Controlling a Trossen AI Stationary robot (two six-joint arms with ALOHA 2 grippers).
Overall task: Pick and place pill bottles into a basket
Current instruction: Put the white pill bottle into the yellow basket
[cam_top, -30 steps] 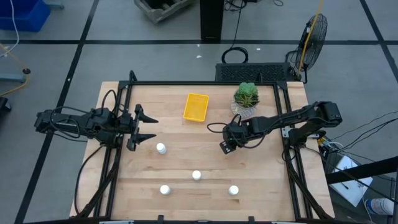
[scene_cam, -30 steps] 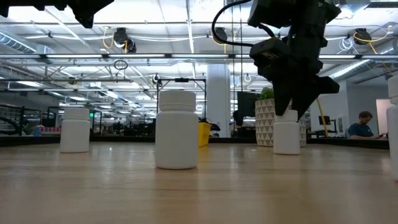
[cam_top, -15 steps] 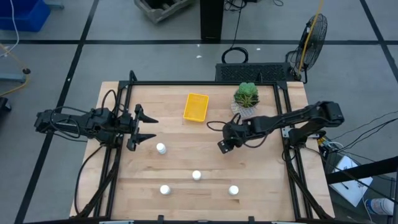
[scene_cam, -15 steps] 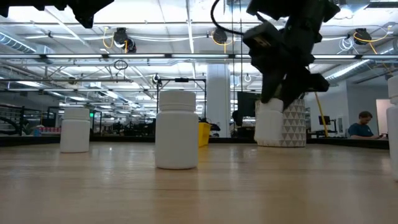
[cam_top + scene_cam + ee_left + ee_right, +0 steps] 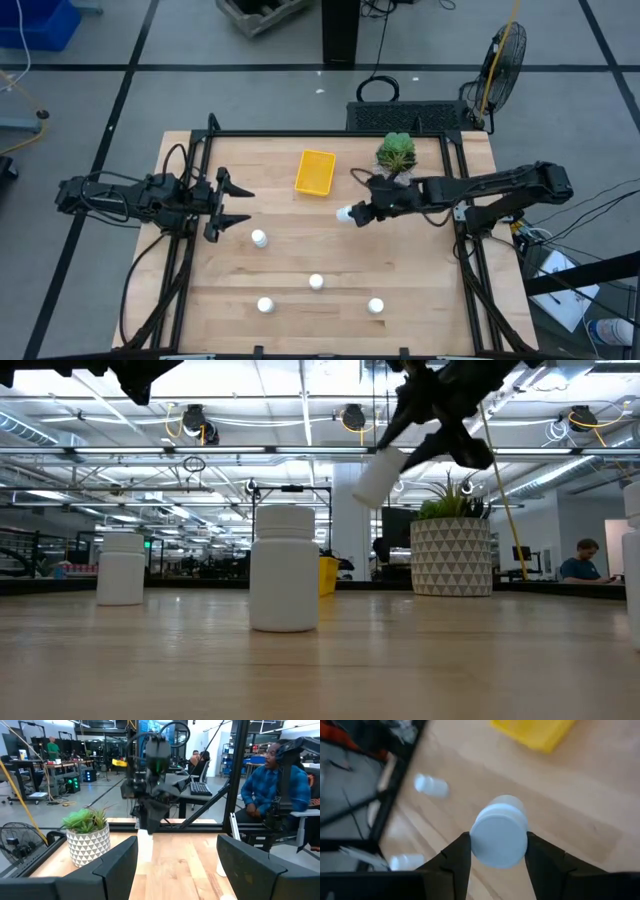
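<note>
Worktop (image 5: 420, 290): pale wood inside a black frame; contents listed near to far as seen from the low camera.

Four pill bottles standing upright and apart on the front half: one front left (image 5: 265, 305), one front right (image 5: 376, 306), one just behind and between them (image 5: 316, 282), one farther back towards the left (image 5: 259, 238).

Left tool (image 5: 238, 207): at the left edge of the worktop, fingers spread wide, holding nothing; near the back-left bottle without touching it.

Right tool (image 5: 352, 215): raised over the middle of the worktop, fingers closed on the sides of a fifth pill bottle (image 5: 344, 214); bottle tilted and clear of the wood, cap (image 5: 499, 838) facing the wrist camera.

Basket (image 5: 316, 172): yellow tray beyond the held bottle, towards the back.

Potted plant (image 5: 396, 153): white patterned pot, back right, beside the basket.
</note>
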